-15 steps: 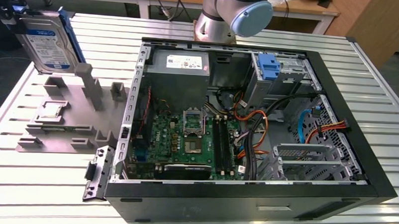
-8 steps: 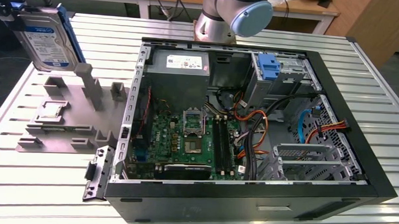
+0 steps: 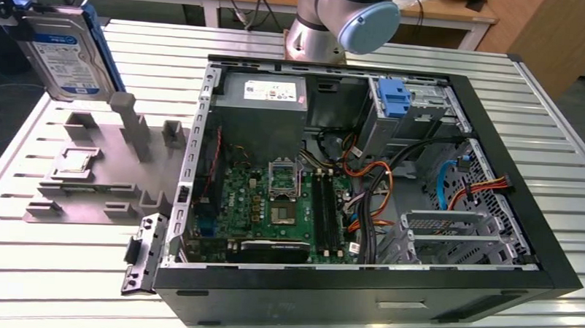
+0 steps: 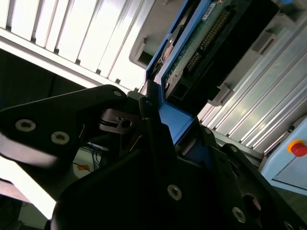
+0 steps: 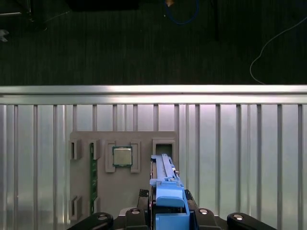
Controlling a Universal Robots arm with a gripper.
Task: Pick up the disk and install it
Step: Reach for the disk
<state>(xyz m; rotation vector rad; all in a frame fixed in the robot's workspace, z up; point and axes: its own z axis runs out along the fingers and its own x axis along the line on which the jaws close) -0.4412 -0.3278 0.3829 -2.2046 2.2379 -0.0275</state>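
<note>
Your gripper [image 5: 168, 213] clamps the disk [image 3: 68, 50] by its upper edge. The disk hangs upright, long axis vertical, above the worktop's [image 3: 35, 272] far corner on the exterior view's left, well apart from the computer case [image 3: 366, 301].

Disk [image 3: 65, 54] label print illegible

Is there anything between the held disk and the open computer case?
Nothing visible does. The gripper holds the disk above the grey fixture; the space toward the open case looks free in the exterior view.
</note>
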